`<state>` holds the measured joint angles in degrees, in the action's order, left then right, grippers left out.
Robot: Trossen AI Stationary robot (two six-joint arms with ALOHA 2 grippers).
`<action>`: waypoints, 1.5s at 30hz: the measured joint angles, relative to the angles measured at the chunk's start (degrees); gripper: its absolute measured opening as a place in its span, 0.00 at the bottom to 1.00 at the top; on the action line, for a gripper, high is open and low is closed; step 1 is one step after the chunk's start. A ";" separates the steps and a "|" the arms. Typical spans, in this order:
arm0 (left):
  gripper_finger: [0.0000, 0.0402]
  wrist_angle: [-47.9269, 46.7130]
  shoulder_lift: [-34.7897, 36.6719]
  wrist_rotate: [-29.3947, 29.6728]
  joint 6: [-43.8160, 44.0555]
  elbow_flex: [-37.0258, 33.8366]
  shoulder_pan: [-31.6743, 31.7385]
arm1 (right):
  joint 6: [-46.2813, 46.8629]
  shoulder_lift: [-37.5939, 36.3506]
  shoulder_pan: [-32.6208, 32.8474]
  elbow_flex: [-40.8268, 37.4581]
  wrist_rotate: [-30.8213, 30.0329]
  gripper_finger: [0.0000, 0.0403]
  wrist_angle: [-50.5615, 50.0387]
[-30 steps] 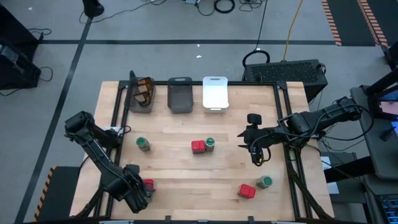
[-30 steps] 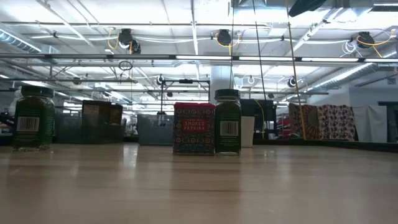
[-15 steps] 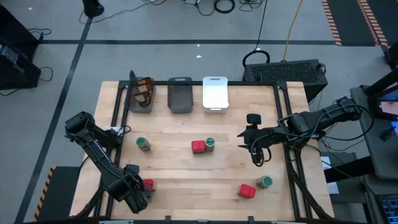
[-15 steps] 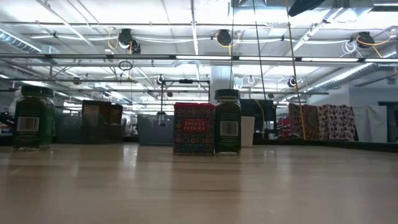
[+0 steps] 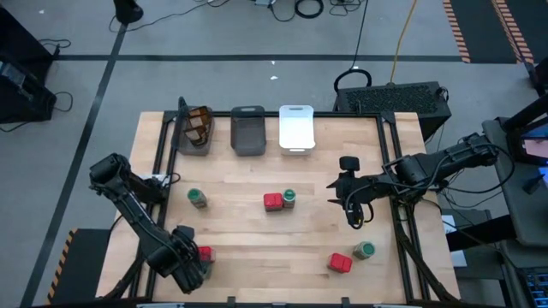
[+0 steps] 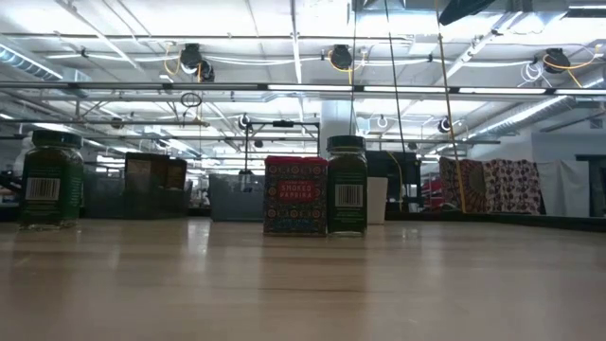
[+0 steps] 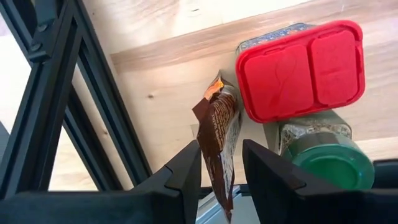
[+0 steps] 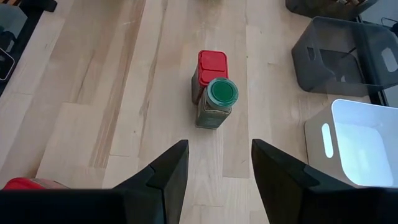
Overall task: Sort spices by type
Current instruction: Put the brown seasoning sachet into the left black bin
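Note:
My left gripper [image 5: 193,262] [image 7: 221,150] points down at the table's near left corner, part open and closing around a flat brown packet [image 7: 217,134]. Right beside the packet stand a red tin [image 7: 298,68] [image 5: 204,253] and a green-lidded jar [image 7: 329,165]. My right gripper [image 5: 356,216] [image 8: 219,149] hangs open above the table's right half, touching nothing. Ahead of it a red tin [image 8: 212,65] and a green-lidded jar [image 8: 216,99] stand side by side at the table's middle [image 5: 273,202] [image 5: 289,198]. Further spices stand on the wood: a jar [image 5: 198,198], a tin [image 5: 340,263] and a jar [image 5: 364,250]. My left gripper is closing on the brown packet's two flat faces [image 7: 214,171] with its two fingers [image 7: 186,174], not yet pinching it, coming from above and pointing down. The packet stands on edge, its far end [image 7: 216,84] toward the table beside the red tin. Whether that end rests on the wood I cannot tell.
Three bins line the far edge: a dark grey one holding brown packets [image 5: 181,135], a second dark grey one [image 5: 248,130] and a white one [image 5: 296,127]. The black table frame [image 7: 74,112] runs close beside the left gripper. The low view shows a jar [image 6: 52,178] and the tin-and-jar pair [image 6: 295,195].

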<state>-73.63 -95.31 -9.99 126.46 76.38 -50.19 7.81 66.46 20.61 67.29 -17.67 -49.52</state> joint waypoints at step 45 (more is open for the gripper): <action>0.00 -11.85 24.51 12.95 -39.95 1.10 13.34 | -1.50 0.00 -2.33 0.00 -0.26 0.40 0.00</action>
<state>-85.47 -70.79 2.96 86.51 77.48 -36.85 6.31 66.46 18.29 67.29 -17.93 -49.52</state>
